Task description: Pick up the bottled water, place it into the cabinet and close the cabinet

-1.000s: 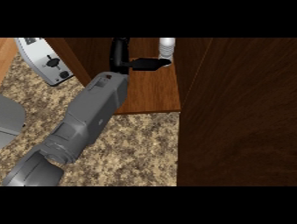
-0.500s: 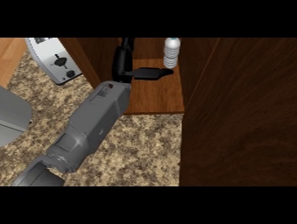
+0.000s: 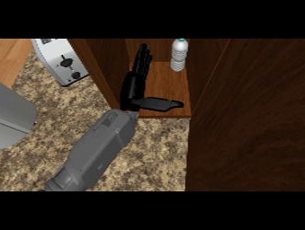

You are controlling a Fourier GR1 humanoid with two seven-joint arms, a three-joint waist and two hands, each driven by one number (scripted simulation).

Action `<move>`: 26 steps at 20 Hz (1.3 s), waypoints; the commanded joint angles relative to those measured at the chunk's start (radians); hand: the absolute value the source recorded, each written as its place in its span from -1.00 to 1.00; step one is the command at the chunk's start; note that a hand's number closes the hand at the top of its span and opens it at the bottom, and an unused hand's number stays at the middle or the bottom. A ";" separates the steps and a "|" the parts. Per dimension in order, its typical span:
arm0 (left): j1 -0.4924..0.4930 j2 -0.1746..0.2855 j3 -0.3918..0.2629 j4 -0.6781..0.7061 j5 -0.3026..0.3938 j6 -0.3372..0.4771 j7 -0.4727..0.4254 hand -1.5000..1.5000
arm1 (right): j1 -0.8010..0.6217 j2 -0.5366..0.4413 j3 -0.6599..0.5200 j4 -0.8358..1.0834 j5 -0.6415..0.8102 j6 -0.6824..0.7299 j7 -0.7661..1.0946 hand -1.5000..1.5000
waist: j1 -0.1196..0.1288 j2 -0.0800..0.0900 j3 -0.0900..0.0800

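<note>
The bottled water (image 3: 178, 56), clear with a teal cap, stands upright at the back of the open cabinet's wooden shelf (image 3: 173, 87). My left hand (image 3: 136, 85) is over the shelf's front left part. It is open, with straight fingers pointing to the back and the thumb sticking out to the right. The hand holds nothing and is well apart from the bottle, in front of it and to its left. The cabinet's dark wooden door (image 3: 261, 126) stands open at the right. My right hand does not show.
A silver toaster (image 3: 61, 60) stands on the speckled stone counter (image 3: 154, 157) left of the cabinet's side wall (image 3: 105, 67). A large rounded grey shape (image 3: 2, 112) fills the left edge. Light wood shows at the far upper left.
My left hand has let go of the bottle and drawn back toward the shelf's front edge. The bottle stays upright at the back.
</note>
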State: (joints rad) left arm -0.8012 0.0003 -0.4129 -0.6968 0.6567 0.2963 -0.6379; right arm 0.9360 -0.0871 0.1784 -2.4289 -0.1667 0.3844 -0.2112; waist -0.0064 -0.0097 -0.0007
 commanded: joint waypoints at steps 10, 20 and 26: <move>0.367 0.049 -0.167 -0.561 -0.056 0.000 0.102 -1.00 | 0.017 -0.050 0.024 -0.123 0.067 0.011 0.037 -1.00 | 0.013 0.001 0.001; 0.640 0.275 -0.163 -0.862 -0.041 -0.035 0.153 1.00 | 0.043 -0.210 0.095 -0.131 0.183 0.187 -0.013 1.00 | 0.019 -0.001 0.000; 0.762 0.371 -0.086 -0.989 0.006 -0.056 0.147 -1.00 | 0.057 -0.253 0.157 -0.234 0.266 0.226 -0.049 1.00 | 0.010 -0.004 -0.001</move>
State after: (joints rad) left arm -0.1071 0.3093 -0.5399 -1.5918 0.6398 0.2440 -0.5028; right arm 0.9884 -0.3144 0.3183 -2.4917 -0.0248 0.6010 -0.2869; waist 0.0044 -0.0127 -0.0015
